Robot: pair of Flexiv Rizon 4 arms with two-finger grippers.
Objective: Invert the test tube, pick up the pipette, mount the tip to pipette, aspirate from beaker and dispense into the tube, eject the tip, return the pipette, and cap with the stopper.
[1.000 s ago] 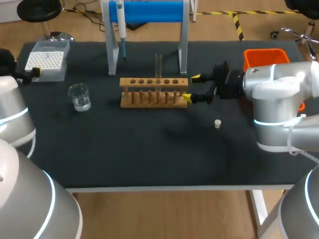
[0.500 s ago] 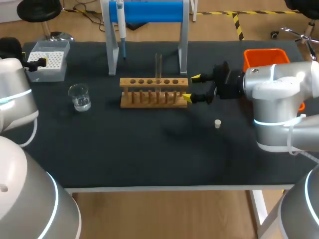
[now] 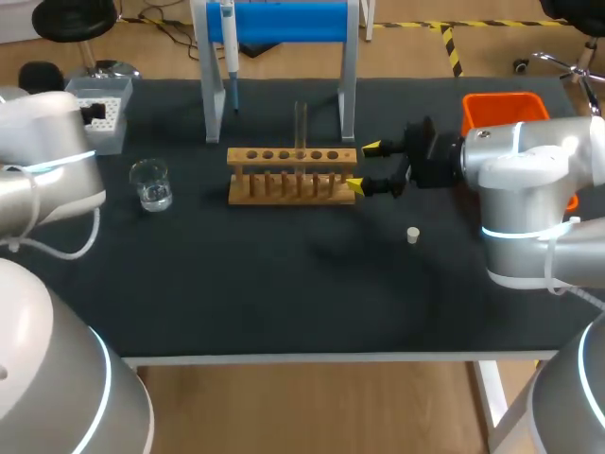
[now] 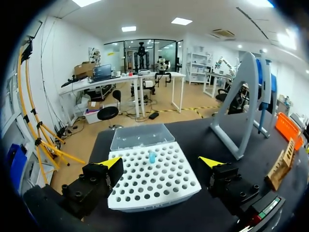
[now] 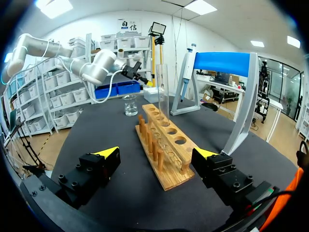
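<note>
Left arm has swung in over the table's back-left corner. Its gripper (image 4: pixel 161 163) hangs open above the tip box (image 4: pixel 154 186). The pipette (image 3: pixel 228 47) hangs upright on the stand (image 3: pixel 284 21), beyond the box and nearer this arm. The right gripper (image 3: pixel 363 167) is open at the end of the rack (image 3: pixel 291 178), where the test tube (image 3: pixel 301 123) stands upright.

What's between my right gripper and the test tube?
From the right gripper to the test tube, only the near end of the wooden rack, holes empty, in the right wrist view.

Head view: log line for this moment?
left claw open facing white perforated tip box | right claw open facing wooden tube rack | clear glass tube upright
</note>
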